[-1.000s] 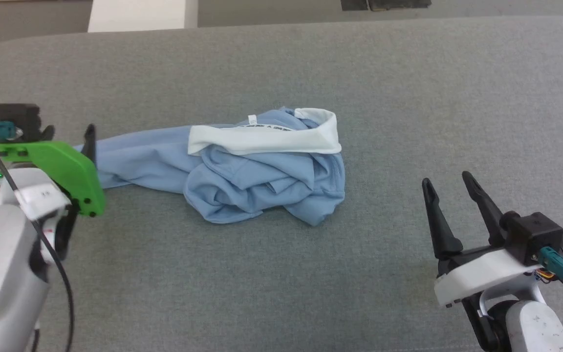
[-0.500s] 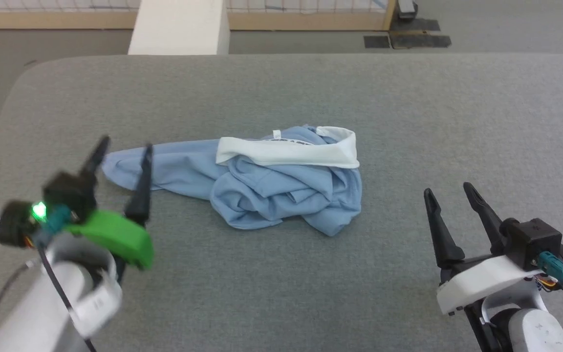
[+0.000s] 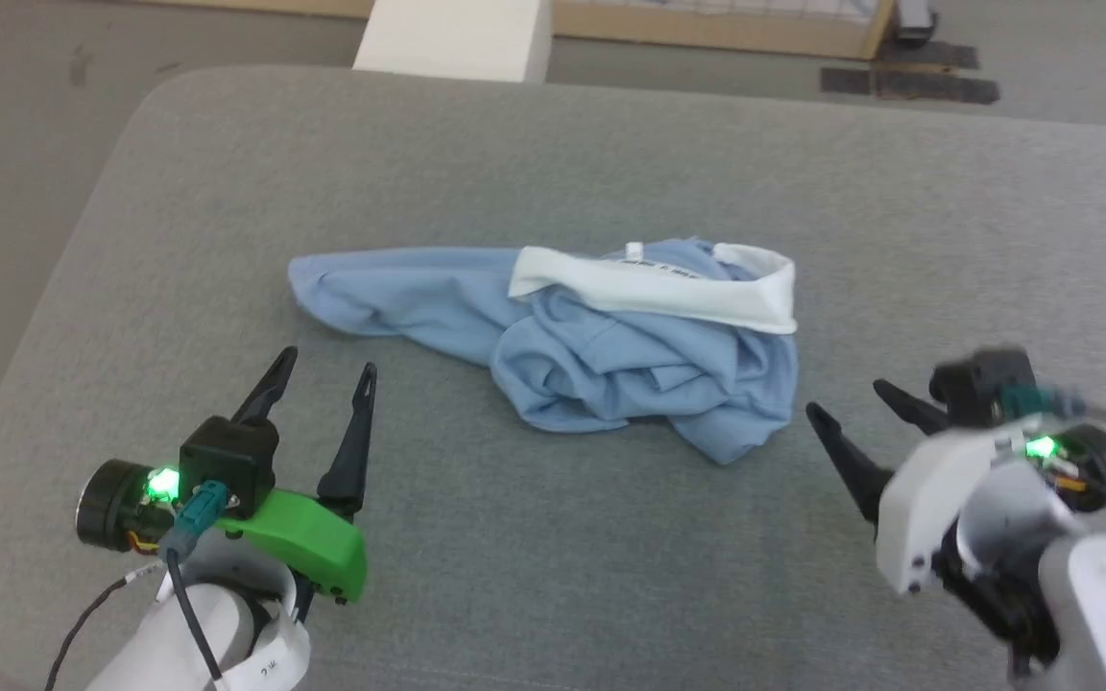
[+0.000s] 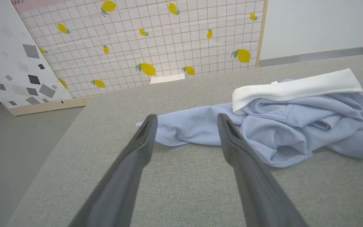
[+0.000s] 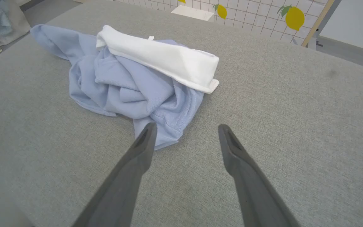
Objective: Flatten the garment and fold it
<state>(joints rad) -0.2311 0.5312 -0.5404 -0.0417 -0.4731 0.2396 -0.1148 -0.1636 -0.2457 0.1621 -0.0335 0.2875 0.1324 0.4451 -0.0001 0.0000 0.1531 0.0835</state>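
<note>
The left gripper [image 3: 326, 363] sits at the lower left of the head view, its two dark fingers spread wide with nothing between them. The right gripper [image 3: 847, 398], at the lower right, is equally wide and equally empty. Both hover over the grey padded table [image 3: 553, 595], clear of the cloth.

The light blue T-shirt [image 3: 630, 369] lies mid-frame as a crumpled heap. A white turned-out band [image 3: 654, 297] is folded across its upper edge, with a strip of neck tape [image 3: 657, 269] bearing dark lettering just above it. A flatter blue tail [image 3: 375, 288] trails toward the left. In the left wrist view the tail's end lies just beyond the fingertips, framed between them. In the right wrist view the heap's nearest hem corner [image 5: 165, 138] sits beside the left-hand fingertip; whether they touch I cannot tell.

Judging by this, the flattening step is in hand and hardly begun: nothing is spread and no fold is made. The next move calls for each gripper to come down on its own end of the shirt, pinch a single layer rather than a bunch, and draw outward so the wad opens. The soft knit will probably drag and stay twisted unless both ends are lifted slightly.
</note>
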